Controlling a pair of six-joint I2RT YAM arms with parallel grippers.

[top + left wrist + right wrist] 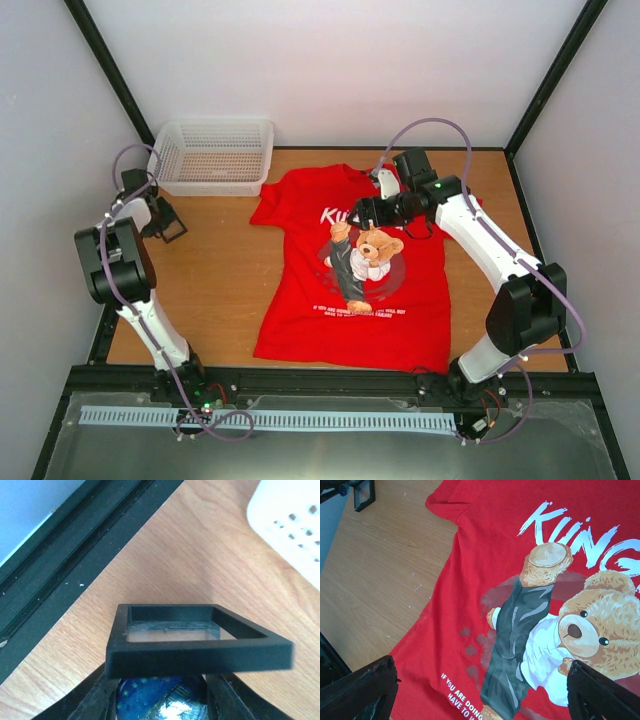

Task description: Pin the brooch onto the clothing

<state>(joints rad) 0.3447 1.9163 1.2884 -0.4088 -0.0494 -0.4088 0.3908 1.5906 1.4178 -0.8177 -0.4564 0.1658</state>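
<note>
Left tool (165, 222) pinches brooch (160, 700), 9 o'clock of clothing (300, 300); right tool (372, 212) gapes empty. I fear brooch slipping: edge-only hold.

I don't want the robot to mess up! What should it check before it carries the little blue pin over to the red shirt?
1. The brooch sits between the fingers of the left claw: ok.
2. The brooch's pin side is ready: cannot tell, it is hidden.
3. The black square frame is out of the left claw's way: not ok, it sits right in front.
4. The red shirt lies spread flat on the table: ok.
5. The right claw is open over the bear print: ok.
</note>
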